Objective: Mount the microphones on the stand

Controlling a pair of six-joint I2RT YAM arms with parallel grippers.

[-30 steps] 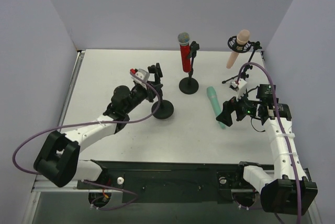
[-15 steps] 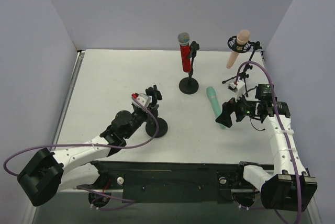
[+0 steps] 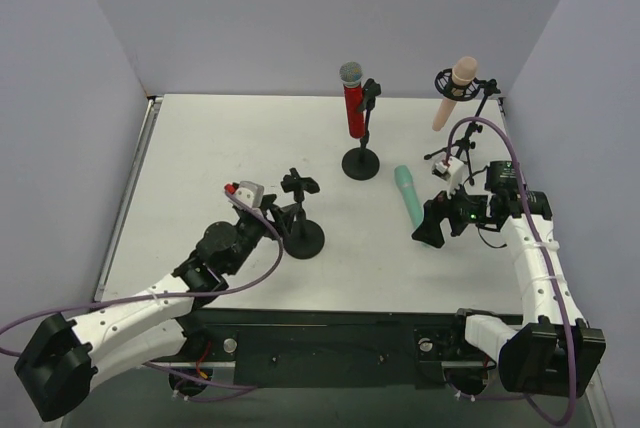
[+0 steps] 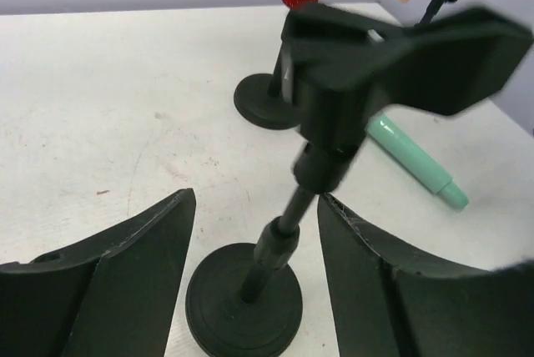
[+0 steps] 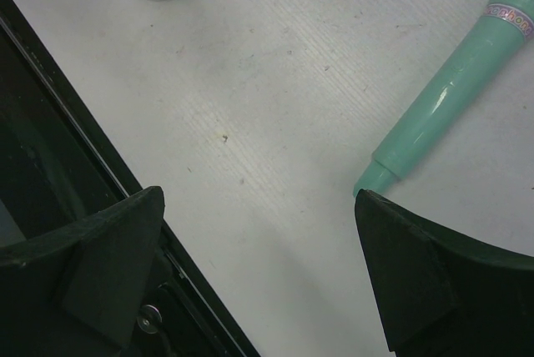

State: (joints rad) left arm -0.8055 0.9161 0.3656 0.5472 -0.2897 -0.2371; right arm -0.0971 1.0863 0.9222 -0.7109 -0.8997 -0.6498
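Note:
An empty black stand [image 3: 303, 240] with a clip [image 3: 299, 184] on top stands left of centre on the table. My left gripper [image 3: 283, 216] is open, its fingers either side of the stand's pole [image 4: 288, 223] without touching it. The red microphone [image 3: 353, 108] sits upright in the clip of the middle stand [image 3: 360, 163]. The peach-pink microphone [image 3: 454, 90] hangs in the back right stand's mount. The mint green microphone [image 3: 408, 198] lies flat on the table. My right gripper [image 3: 432, 227] is open and empty at its near end [image 5: 371, 180].
A black rail [image 3: 330, 333] runs along the table's near edge and holds both arm bases. Grey walls close in the left, back and right sides. Purple cables loop from both arms; the right arm's cable [image 3: 480, 128] arches near the pink microphone's stand.
My left gripper drew the empty stand toward the near edge, then opened and let go of its pole. The right arm has barely moved.

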